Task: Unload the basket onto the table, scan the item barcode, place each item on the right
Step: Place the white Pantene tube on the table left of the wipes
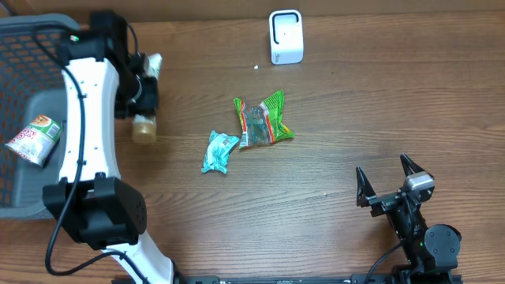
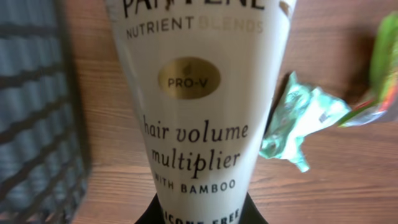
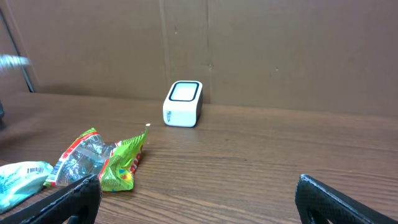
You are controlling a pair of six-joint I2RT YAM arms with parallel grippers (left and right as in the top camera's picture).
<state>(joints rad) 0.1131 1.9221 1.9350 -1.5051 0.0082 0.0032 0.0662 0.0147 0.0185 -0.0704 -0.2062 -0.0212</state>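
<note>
One Pantene tube (image 2: pixel 199 124) in left claw (image 1: pixel 141 93)

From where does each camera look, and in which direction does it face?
Overhead: above the table, looking straight down; both arms, left pincer, right pincer show.
Left wrist: on the left arm, looking along the gripped Pantene tube; the pincer's base shows.
Right wrist: low, facing the white scanner; its open fingers show.
Shared: green snack bag, in all three.
</note>
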